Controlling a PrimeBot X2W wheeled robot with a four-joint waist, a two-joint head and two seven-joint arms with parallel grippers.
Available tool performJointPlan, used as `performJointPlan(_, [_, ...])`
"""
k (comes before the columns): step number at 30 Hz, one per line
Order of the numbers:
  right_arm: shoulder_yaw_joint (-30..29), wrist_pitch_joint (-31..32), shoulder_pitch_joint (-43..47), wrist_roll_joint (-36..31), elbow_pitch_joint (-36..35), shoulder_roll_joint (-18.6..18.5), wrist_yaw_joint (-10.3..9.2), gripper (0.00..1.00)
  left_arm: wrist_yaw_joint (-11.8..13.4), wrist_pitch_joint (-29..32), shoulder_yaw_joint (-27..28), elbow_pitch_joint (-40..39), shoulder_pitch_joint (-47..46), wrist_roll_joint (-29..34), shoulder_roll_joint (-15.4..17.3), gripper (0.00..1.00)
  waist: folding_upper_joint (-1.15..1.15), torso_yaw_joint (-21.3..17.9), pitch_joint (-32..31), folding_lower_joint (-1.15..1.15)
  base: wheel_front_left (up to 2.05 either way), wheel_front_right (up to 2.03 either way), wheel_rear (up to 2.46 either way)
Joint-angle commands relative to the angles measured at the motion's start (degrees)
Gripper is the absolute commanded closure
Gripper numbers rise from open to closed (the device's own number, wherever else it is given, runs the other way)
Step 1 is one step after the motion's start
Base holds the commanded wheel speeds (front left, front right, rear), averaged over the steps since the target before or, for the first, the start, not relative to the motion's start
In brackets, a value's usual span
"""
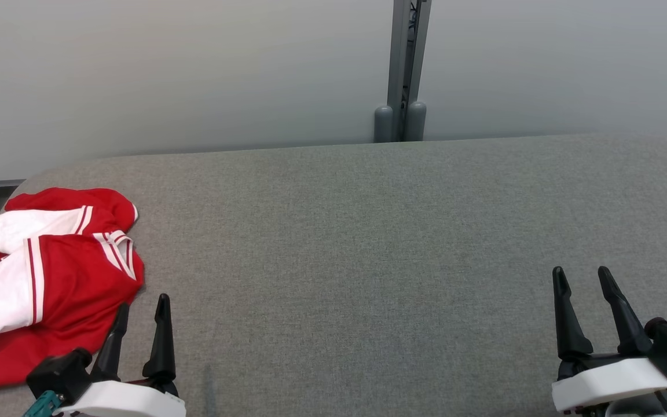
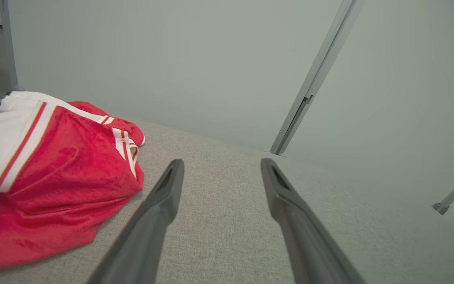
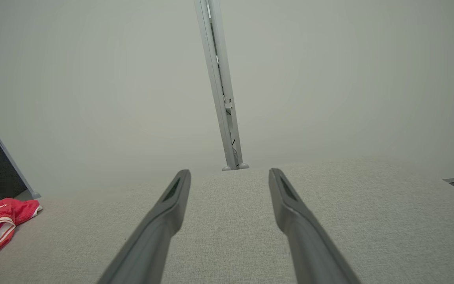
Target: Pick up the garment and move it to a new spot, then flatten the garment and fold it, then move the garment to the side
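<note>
On the grey fabric desk [image 1: 368, 243], at the left edge of the head view, lies a crumpled red-and-white jersey [image 1: 73, 278].
The jersey looks light, limp and a little slick, so it will likely drape and slide rather than hold shape; a pinch on a bunched fold near the striped collar seems the surest hold. The left end effector [image 1: 143, 302], fingers spread and empty, sits just beside its lower right hem. The right end effector [image 1: 581, 271], likewise spread and empty, is well apart at lower right.
</note>
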Motion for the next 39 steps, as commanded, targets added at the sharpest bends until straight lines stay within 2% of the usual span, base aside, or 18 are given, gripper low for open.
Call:
performJointPlan(1, [-0.3, -0.6, 0.4, -1.5, 0.0, -0.5, 0.12, 0.00, -0.2, -0.5, 0.4, -0.1, 0.2, 1.5, 0.4, 0.00, 0.00, 0.0, 0.0, 0.00, 0.00, 0.00, 0.00])
performJointPlan(30, [-1.5, -3.8, 2.2, -9.9, 3.1, -0.6, 0.13, 0.00, 0.6, -3.7, 1.5, 1.2, 1.1, 13.4, 0.4, 0.00, 0.00, 0.5, -0.5, 0.00, 0.00, 0.00, 0.00])
performJointPlan(39, [-2.2, -3.7, 2.2, -9.7, 3.9, -0.6, 0.13, 0.00, 0.3, -3.6, 2.0, 3.1, 0.4, 13.7, 0.4, 0.00, 0.00, 0.5, -0.5, 0.00, 0.00, 0.00, 0.00])
